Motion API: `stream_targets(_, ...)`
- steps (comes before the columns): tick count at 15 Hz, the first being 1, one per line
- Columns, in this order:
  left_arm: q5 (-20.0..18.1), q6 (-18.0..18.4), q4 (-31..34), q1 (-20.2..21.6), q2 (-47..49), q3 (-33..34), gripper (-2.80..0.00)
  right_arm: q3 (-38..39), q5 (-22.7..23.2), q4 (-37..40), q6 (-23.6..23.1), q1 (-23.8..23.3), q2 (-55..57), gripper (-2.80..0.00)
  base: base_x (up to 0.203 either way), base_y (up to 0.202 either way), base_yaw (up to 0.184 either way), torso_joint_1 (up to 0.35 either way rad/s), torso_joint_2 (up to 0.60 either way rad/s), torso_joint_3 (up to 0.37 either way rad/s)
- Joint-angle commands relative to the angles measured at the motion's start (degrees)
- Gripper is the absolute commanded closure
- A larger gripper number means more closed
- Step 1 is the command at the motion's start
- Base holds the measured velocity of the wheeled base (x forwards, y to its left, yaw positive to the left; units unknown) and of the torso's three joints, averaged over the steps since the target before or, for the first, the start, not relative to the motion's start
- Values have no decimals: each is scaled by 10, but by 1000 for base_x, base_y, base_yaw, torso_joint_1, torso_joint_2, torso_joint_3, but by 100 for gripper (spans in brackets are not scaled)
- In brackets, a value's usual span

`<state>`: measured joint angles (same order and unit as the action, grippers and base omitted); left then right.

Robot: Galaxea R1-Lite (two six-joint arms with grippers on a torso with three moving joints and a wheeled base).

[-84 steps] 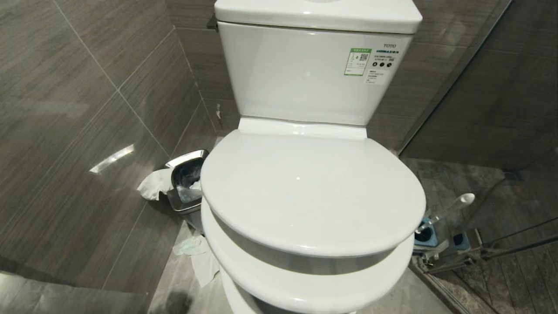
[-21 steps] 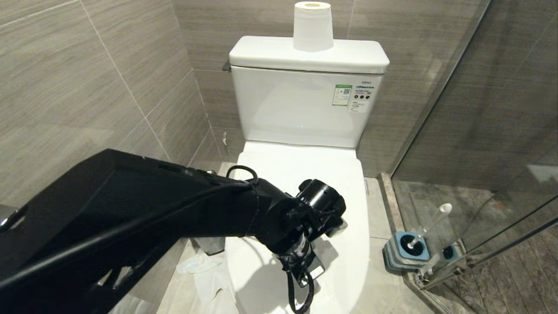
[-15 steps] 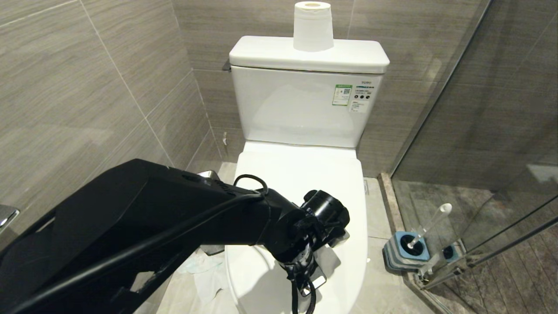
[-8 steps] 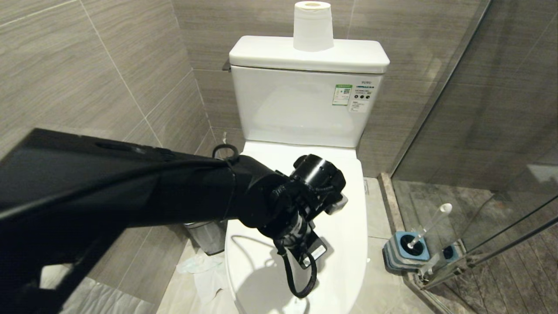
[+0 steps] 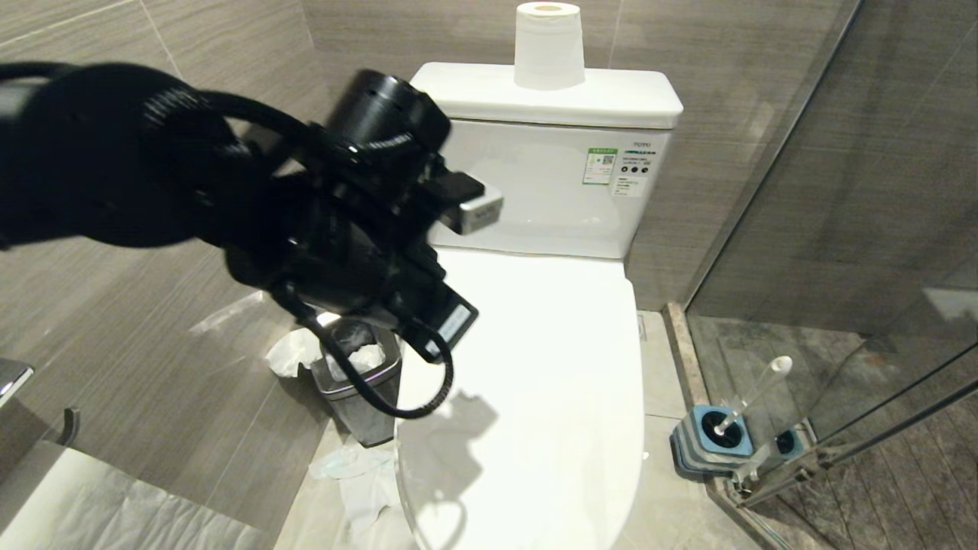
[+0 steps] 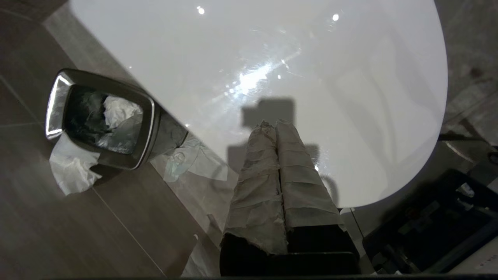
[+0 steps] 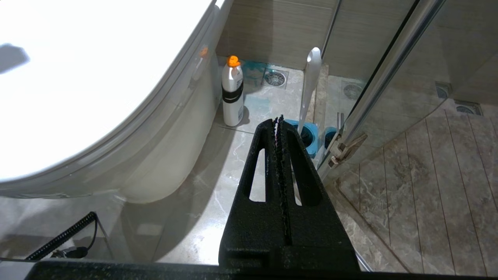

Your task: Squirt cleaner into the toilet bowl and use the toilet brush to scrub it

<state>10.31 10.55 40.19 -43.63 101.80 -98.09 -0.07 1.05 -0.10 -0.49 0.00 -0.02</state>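
Note:
The toilet's white lid (image 5: 535,367) is down, so the inside of the toilet bowl is hidden; its outer porcelain (image 7: 167,147) shows in the right wrist view. My left arm (image 5: 367,221) hangs high over the lid's left side. My left gripper (image 6: 275,123), its fingers wrapped in tape, is shut and empty. The toilet brush (image 5: 752,393) leans in its blue-and-grey holder (image 5: 714,439) on the floor to the right. My right gripper (image 7: 278,118) is shut and empty, low beside the toilet, short of the holder (image 7: 307,134). A white bottle with an orange cap (image 7: 232,93) stands by the base. The cleaner liquid is that bottle.
A steel waste bin (image 5: 359,382) with tissue in it stands left of the toilet, and loose tissue (image 5: 351,473) lies on the floor. A paper roll (image 5: 548,46) sits on the tank. The glass shower door (image 5: 840,229) closes off the right side behind the brush.
My left arm has risen from just above the lid and swung up and left towards the wall, uncovering the bin. The lid stays down and the brush has not moved.

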Motion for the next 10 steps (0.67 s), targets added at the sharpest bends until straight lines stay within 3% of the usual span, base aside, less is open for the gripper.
stream_targets(1, -21, -12, 39, 54, -88, -19, 0, 0, 0, 0, 0, 0, 0, 0, 0, 0, 0, 0, 0, 0)
stream_targets(4, -75, -48, 69, 120, -150, -32, 0, 0, 0, 0, 0, 0, 0, 0, 0, 0, 0, 0, 0, 0)
stream_targets(6, -104, -76, 68, 138, -189, -59, 0, 0, 0, 0, 0, 0, 0, 0, 0, 0, 0, 0, 0, 0)
stream_targets(8, -123, -88, 36, 140, -230, -83, 0, 0, 0, 0, 0, 0, 0, 0, 0, 0, 0, 0, 0, 0)
stream_targets(10, -101, -81, -36, 143, -266, -88, 0, 0, 0, 0, 0, 0, 0, 0, 0, 0, 0, 0, 0, 0)
